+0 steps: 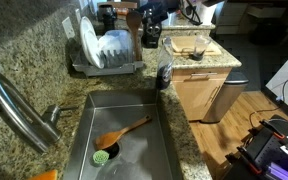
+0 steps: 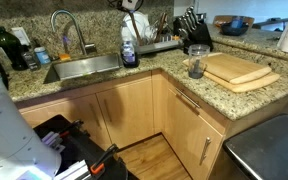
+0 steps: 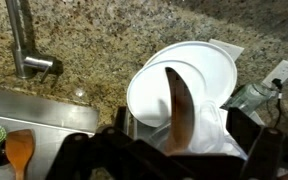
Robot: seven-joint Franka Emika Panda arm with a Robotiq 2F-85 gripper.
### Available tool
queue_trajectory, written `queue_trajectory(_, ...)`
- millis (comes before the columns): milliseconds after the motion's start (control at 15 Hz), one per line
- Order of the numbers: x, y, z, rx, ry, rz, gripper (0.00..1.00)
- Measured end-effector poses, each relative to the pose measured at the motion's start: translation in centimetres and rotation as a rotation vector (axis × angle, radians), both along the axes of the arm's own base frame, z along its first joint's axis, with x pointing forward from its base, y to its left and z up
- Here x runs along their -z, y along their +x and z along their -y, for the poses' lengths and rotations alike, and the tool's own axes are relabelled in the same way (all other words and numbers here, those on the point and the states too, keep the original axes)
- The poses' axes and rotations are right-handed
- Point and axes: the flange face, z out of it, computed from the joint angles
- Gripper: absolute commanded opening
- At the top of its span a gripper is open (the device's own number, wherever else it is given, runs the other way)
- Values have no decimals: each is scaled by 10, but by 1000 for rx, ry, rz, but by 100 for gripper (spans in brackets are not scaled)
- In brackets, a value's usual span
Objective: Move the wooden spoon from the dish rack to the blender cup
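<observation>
Exterior view: my pincer (image 1: 150,20) hangs over one end of the dish rack (image 1: 106,68).

Exterior view: the blender cup (image 2: 196,64) stands on the counter beside the cutting board.

Wrist view: the jaws stand apart, straddling the wooden spoon (image 3: 176,95), which is in the rack against the white plates (image 3: 199,70).

Step in hand: the approach to the spoon. Next move, as I judge it: clamp the spoon's head, then lift straight up out of the rack.

Both exterior views share the sink (image 1: 104,112) (image 2: 84,68); wrist view looks down close.
</observation>
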Motion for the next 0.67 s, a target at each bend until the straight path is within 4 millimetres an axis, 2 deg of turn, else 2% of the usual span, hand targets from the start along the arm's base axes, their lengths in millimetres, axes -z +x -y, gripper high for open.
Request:
queue_trajectory(133, 2, -3, -11, -14, 3, -7, 100)
queue_trajectory(400, 4, 0, -9, -15, -8, 23, 100)
queue_trajectory(667, 25, 15, -14, 4, -47, 122, 100)
